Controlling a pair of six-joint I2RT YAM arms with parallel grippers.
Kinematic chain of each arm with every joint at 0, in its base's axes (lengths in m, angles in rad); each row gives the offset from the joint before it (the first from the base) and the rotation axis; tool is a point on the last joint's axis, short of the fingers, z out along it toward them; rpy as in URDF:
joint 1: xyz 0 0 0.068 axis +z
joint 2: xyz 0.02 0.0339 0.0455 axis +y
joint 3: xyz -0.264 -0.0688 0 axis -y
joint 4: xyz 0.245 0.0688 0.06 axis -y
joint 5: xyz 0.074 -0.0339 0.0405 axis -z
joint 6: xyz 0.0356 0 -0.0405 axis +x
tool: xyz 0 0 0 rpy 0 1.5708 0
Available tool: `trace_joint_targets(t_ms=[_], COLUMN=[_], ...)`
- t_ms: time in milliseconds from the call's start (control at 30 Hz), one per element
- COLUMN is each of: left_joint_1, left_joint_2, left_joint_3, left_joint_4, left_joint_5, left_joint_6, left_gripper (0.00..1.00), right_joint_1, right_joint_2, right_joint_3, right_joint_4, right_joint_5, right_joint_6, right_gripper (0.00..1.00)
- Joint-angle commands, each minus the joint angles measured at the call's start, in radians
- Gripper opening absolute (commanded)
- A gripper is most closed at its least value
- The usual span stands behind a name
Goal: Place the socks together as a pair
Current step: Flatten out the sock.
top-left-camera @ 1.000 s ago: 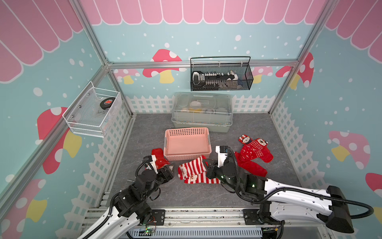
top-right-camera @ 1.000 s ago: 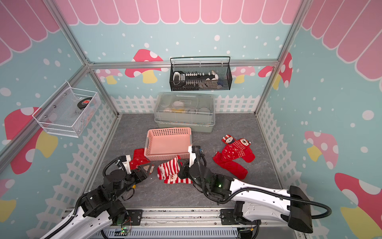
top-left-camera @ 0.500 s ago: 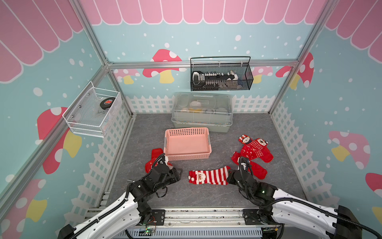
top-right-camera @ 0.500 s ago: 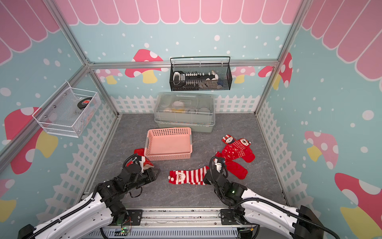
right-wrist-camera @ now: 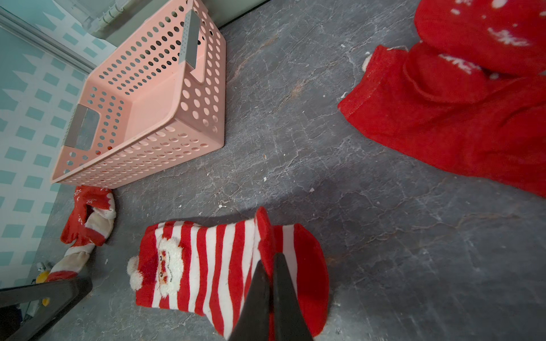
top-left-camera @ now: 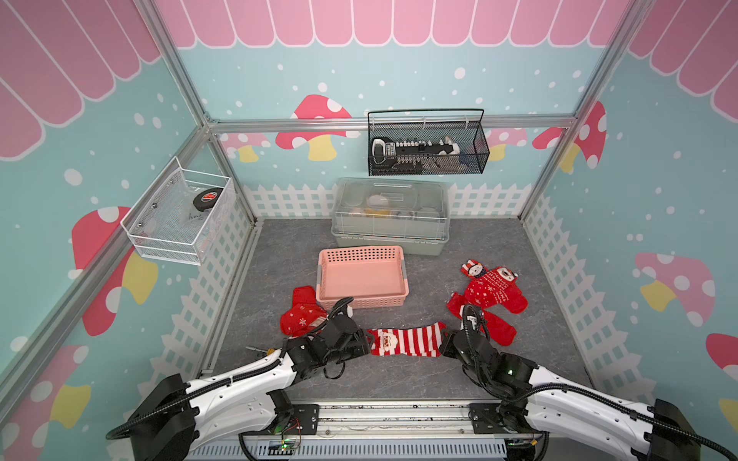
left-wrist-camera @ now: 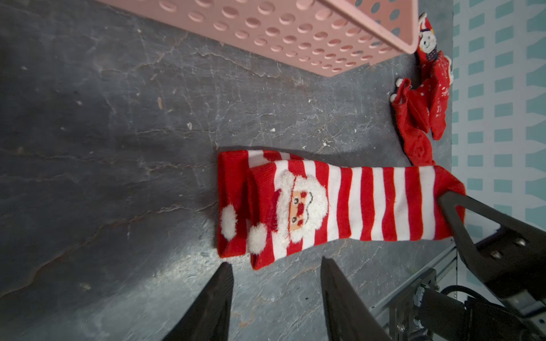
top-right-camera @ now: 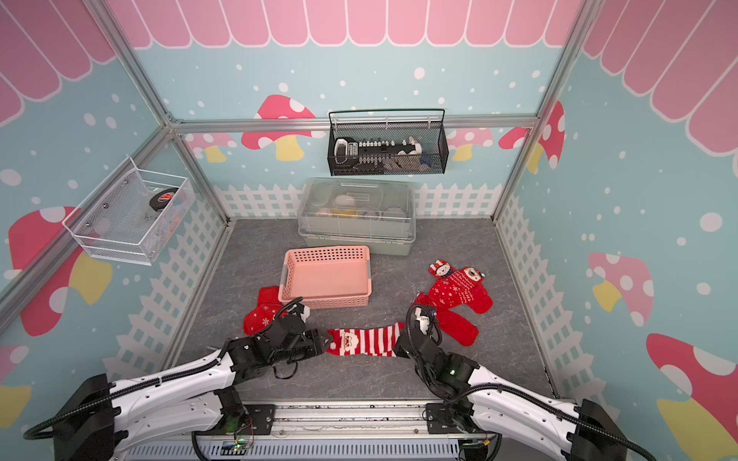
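From where I stand, the right gripper (right-wrist-camera: 271,259) is pressed tight on a fold at the toe end of the striped socks (left-wrist-camera: 369,203). The left gripper (left-wrist-camera: 275,262) is spread with nothing between its jaws, poised just short of the cuff end. The socks lie flat on the tabletop (left-wrist-camera: 118,147), stretched between the two grippers.

I'd say the step in hand is taking the cuffs with the left gripper so the pair can be squared up. To do it well, it should come in low and bite both cuffs at once. The under cuff pokes out a little past the upper one, so a shallow nip might catch only one layer. The right gripper should hold firm without tugging, or the layers may slide apart.

The socks are soft knit in red and white bands, with a fluffy Santa face (left-wrist-camera: 301,206) and white pompoms (left-wrist-camera: 257,237) at the cuff. Beyond the right gripper sits a heap of red snowflake socks (top-left-camera: 491,287). Close by the left gripper's wrist lies a crumpled red sock (top-left-camera: 299,317), against the pink basket (top-left-camera: 361,275)
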Motion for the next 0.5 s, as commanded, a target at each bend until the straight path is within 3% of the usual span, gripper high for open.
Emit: trace_joint_targets(t_ms=[0, 200, 467], left_joint_1=[-0.019, -0.035, -0.042], left_joint_2=[0.066, 0.192, 0.278], left_joint_3=[0.057, 0.109, 0.129], left_joint_4=[0.054, 0.053, 0.030], left_joint_5=[-0.030, -0.034, -0.080], left_joint_6=[-0.047, -0.078, -0.084], left_gripper=[0.46, 0.39, 0.39], right_joint_1=[-0.006, -0.006, -0.005], right_joint_2=[0.001, -0.004, -0.008], right_joint_3=[-0.011, -0.018, -0.035], right_joint_4=[-0.012, -0.008, 0.005], right_joint_5=[-0.004, -0.008, -0.014], right_joint_6=[0.028, 0.033, 0.074], right_gripper=[0.00, 0.00, 0.00])
